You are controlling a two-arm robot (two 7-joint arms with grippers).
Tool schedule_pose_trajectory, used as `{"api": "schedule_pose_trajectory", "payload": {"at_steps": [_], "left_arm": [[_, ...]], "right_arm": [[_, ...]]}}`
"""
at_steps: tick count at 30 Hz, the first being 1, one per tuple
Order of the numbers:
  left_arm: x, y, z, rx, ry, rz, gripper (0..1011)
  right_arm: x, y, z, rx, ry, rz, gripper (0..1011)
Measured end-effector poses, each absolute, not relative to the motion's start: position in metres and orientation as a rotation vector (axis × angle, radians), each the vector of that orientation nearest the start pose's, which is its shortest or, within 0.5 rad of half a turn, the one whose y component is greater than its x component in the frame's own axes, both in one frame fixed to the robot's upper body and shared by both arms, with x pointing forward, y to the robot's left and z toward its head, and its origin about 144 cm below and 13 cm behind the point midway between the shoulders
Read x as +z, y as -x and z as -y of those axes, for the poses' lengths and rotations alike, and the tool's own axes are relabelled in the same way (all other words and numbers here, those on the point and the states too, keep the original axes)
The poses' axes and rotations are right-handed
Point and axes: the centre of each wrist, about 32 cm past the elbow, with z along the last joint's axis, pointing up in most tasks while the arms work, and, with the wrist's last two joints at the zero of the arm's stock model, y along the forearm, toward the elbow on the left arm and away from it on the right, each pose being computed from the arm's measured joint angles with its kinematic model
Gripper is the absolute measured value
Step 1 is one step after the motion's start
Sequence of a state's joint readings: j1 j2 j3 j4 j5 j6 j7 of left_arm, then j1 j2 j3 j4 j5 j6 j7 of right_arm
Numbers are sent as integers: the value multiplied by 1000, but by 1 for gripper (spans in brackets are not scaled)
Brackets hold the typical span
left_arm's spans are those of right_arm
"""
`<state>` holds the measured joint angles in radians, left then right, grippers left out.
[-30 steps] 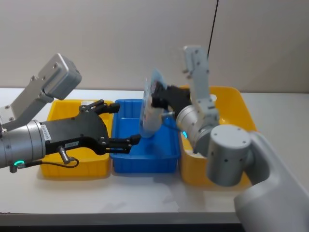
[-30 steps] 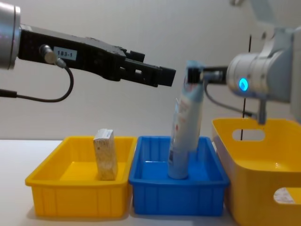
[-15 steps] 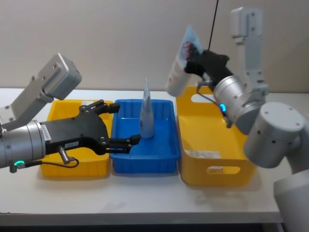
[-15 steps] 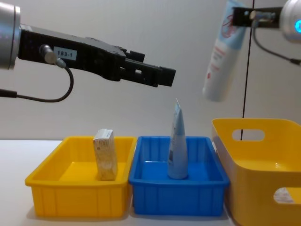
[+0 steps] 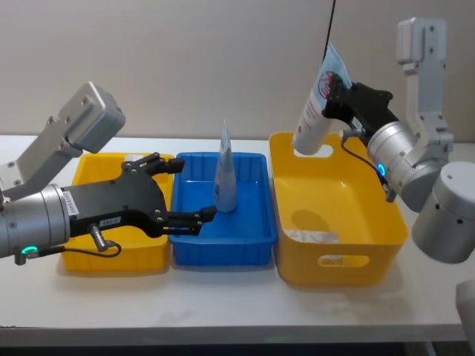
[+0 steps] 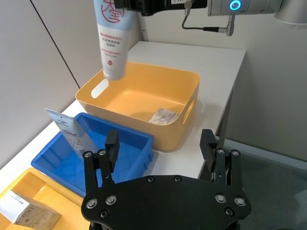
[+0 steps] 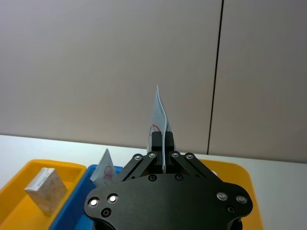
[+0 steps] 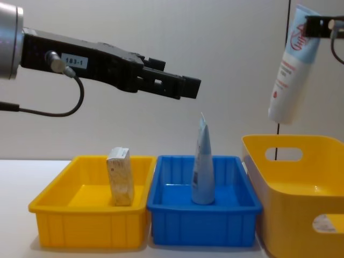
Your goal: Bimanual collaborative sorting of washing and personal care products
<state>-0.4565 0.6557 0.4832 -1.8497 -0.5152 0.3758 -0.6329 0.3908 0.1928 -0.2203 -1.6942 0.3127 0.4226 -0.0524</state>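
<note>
My right gripper is shut on the flat crimped end of a pale-blue-and-white tube, which hangs cap down and tilted above the far left part of the big yellow basket. From the chest that tube hangs high over the basket rim. A second tube stands cap down in the blue tray. A beige speckled carton stands in the yellow tray. A white pack lies on the basket floor. My left gripper hovers open at the seam of the two trays, holding nothing.
The yellow tray, blue tray and basket stand side by side on a white table, with bare tabletop in front of them. A wall is close behind. My left forearm stretches high across the yellow tray.
My right gripper has carried its tube up from beside the standing tube in the blue tray and rightward, to above the basket. The left arm has not moved.
</note>
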Motion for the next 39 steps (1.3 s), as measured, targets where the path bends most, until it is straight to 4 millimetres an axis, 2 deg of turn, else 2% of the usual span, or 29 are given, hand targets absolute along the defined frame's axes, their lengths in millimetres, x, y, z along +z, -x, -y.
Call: {"api": "schedule_pose_trajectory", "payload": {"at_steps": [10, 13, 26, 27, 30, 31, 33, 34, 39], "left_arm": [[1331, -499, -239, 455, -237, 166, 1001], [1331, -499, -239, 455, -237, 166, 1001], [1331, -499, -239, 455, -237, 166, 1001], [1331, -499, -239, 455, -237, 166, 1001], [1331, -499, -239, 455, -237, 166, 1001], [1331, -499, -239, 455, -237, 166, 1001], [1331, -499, -239, 455, -237, 166, 1001], [1331, -499, -239, 455, -237, 166, 1001], [1331, -499, -239, 455, -237, 166, 1001]], "right_arm": [[1297, -533, 214, -1373, 9, -6, 0], [1294, -534, 215, -1379, 19, -7, 51], [1287, -536, 218, -1392, 44, -9, 436], [1286, -536, 218, -1393, 45, -9, 496], [1286, -536, 218, -1392, 46, -10, 552], [1285, -536, 218, -1388, 47, -11, 611], [1285, -535, 218, -1382, 47, -11, 659], [1285, -534, 218, -1374, 47, -11, 722], [1285, -531, 218, -1332, 46, -17, 857]]}}
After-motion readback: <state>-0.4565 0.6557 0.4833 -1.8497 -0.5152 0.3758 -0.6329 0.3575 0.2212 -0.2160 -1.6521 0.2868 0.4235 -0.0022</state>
